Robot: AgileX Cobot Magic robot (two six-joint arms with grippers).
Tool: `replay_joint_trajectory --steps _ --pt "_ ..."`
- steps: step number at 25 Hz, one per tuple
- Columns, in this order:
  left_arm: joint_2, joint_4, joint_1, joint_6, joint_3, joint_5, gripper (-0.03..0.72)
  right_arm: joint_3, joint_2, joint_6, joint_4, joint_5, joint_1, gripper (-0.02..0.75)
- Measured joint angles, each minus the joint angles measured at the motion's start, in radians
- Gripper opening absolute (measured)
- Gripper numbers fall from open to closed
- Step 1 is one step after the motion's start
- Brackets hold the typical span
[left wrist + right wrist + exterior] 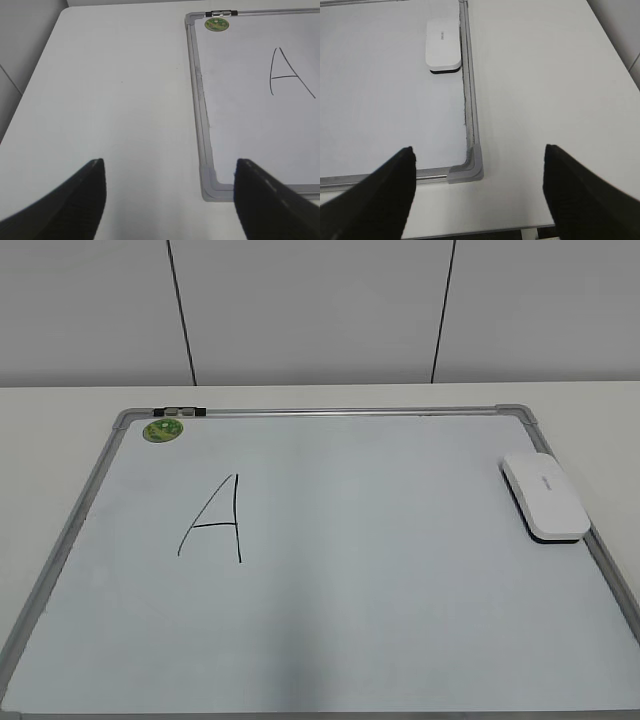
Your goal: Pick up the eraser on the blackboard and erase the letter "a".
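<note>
The eraser (545,497), a flat white block with a dark underside, lies on the blackboard (400,570) against its right frame; it also shows in the right wrist view (443,44). The only writing in view is a large capital "A" (215,523) on the board's left half, also in the left wrist view (285,76). No small letter "a" shows in any view. My left gripper (170,165) is open and empty over the table, off the board's near left corner. My right gripper (478,150) is open and empty above the board's near right corner. Neither gripper shows in the exterior view.
A round green magnet (163,430) sits at the board's far left corner, next to a small black-and-silver clip (180,411) on the top frame. White table (110,100) extends left and right (545,90) of the board. The table's near edge lies just under my right gripper.
</note>
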Motion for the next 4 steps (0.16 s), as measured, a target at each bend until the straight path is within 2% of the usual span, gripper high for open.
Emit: replay_joint_trajectory --steps 4 --pt "0.0 0.0 0.0 0.0 0.0 0.0 0.587 0.0 0.0 0.0 0.0 0.0 0.0 0.587"
